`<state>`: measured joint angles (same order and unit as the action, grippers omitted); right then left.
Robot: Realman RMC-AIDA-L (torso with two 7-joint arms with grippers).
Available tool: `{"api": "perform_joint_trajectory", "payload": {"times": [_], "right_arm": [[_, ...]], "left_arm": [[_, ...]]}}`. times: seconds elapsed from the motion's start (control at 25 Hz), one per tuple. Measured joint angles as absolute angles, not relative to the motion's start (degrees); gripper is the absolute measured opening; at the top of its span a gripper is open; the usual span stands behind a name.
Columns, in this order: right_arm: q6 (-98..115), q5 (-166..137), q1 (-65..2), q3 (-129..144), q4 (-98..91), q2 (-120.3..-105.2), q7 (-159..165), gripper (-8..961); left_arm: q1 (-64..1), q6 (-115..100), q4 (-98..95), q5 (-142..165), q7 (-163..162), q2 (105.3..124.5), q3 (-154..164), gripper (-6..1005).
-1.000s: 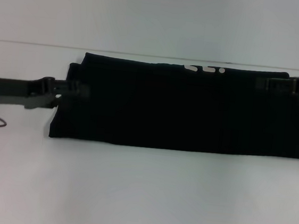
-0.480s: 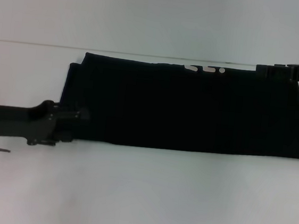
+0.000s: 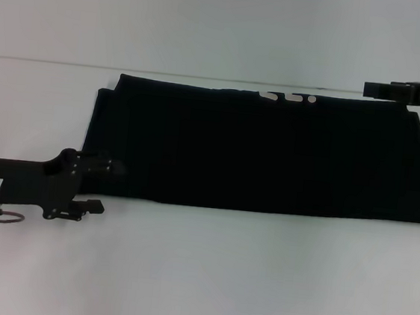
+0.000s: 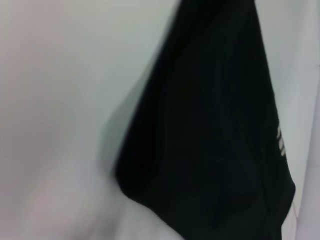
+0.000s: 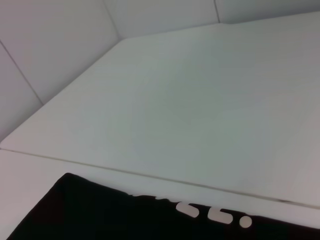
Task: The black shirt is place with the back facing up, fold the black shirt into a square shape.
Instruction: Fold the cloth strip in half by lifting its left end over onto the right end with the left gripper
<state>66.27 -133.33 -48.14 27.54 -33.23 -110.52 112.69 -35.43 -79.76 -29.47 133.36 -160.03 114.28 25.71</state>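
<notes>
Compared with one second ago, the left end effector (image 3: 100,185) has travelled from the middle of the shirt's short left edge toward the robot, and it now sits at the near left corner of the black shirt (image 3: 270,153); the right end effector (image 3: 375,90) has pulled back from over the cloth to the far edge near the right corner. To my judgement this means that both arms are taking position at corners of the long band, probably to prepare the next fold across its length, so the task is part way done and the square is not yet made. On the left end effector the two fingers are parted with a clear gap, the upper one overlapping the fabric edge and the lower one over the bare tabletop (image 3: 197,276); it holds nothing that I can see. For the right end effector I cannot tell its opening, but it does not touch the cloth. Between the two end effectors the shirt lies flat as a long, narrow, dark rectangle, already folded lengthwise, with smooth surface and a double layer visible at the end beside the left end effector. Small white marks of the print (image 3: 288,97) peek out at the far edge, not far from the right end effector.
</notes>
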Motion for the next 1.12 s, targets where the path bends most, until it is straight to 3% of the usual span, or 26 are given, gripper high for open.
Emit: {"api": "perform_joint_trajectory", "payload": {"times": [1.12], "right_arm": [[65.1,-133.3,-48.1,28.1,-33.3,-110.47,112.7,700]], "left_arm": [[-35.9,-74.1,-27.2,135.6,-167.9,114.05,23.6,808]]}}
